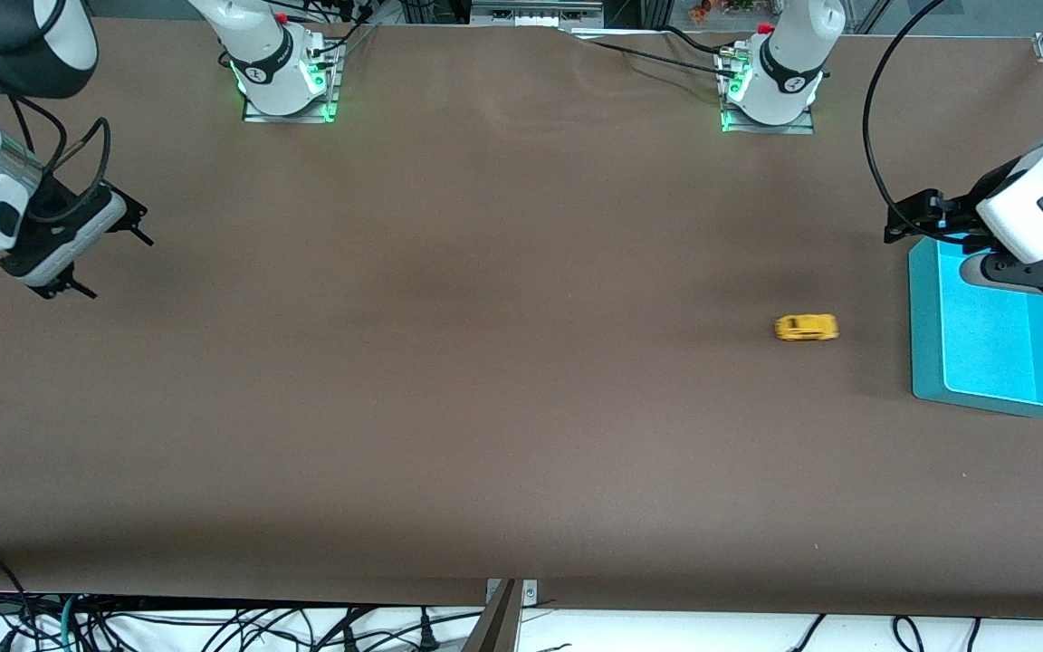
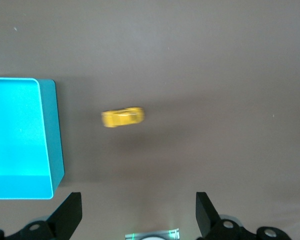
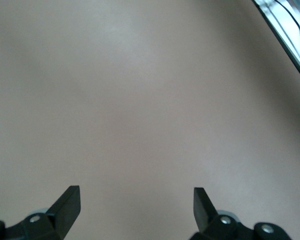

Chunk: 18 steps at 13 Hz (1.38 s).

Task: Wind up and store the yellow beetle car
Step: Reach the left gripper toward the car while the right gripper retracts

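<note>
While both arms move, yellow beetle car (image 1: pixel 807 327) lies apart from jaws.

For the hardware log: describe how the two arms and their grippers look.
Both arms are white with black joint bands and green-lit bases. Black cables loop along them. The left gripper and right gripper have black bodies on white wrists, with dark wedge-tipped fingers.
</note>
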Available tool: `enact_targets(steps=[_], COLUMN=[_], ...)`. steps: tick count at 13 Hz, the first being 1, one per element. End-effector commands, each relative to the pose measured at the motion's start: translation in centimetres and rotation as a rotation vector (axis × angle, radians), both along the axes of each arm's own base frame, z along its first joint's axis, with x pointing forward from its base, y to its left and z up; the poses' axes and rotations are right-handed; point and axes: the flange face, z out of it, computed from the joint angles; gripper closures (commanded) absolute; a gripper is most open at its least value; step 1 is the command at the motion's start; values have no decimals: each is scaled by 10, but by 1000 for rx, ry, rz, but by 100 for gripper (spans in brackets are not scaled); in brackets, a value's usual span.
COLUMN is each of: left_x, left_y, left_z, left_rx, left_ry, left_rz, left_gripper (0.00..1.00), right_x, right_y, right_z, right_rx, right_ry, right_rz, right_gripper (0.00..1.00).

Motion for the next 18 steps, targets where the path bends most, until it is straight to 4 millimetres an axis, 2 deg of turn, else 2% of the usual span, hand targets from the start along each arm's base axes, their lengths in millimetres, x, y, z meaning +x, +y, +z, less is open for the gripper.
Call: enact_targets(steps=[1, 2, 4, 6, 8, 11, 12, 14, 18], left_x=[-1, 0, -3, -6, -12, -17, -18, -27, -48], left_y=[-10, -10, -7, 2, 21, 49, 58, 77, 92], left_z=[-6, -10, -33, -51, -72, -119, -138, -179, -226], left_rx=[9, -3, -39, -82, -126, -175, -209, -256, -211], left_ry=[31, 38, 88, 119, 148, 171, 160, 157, 104], left_rz=[-116, -169, -317, -440, -533, -804, -916, -1020, -1207], left_gripper=[0, 0, 0, 0, 0, 0, 0, 0, 0], right_x=[-18, -21, -27, -28, -30, -32, -35, -38, -37], right_y=[8, 9, 13, 13, 12, 8, 11, 13, 15], right_z=[15, 16, 27, 34, 34, 35, 38, 48, 49], right_rx=[14, 22, 32, 36, 35, 36, 33, 25, 23], right_ry=[11, 24, 27, 47, 59, 67, 76, 101, 104], right_rz=[-255, -346, -469, -563, -608, -619, -636, -659, -642], right_gripper=[0, 0, 0, 0, 0, 0, 0, 0, 0])
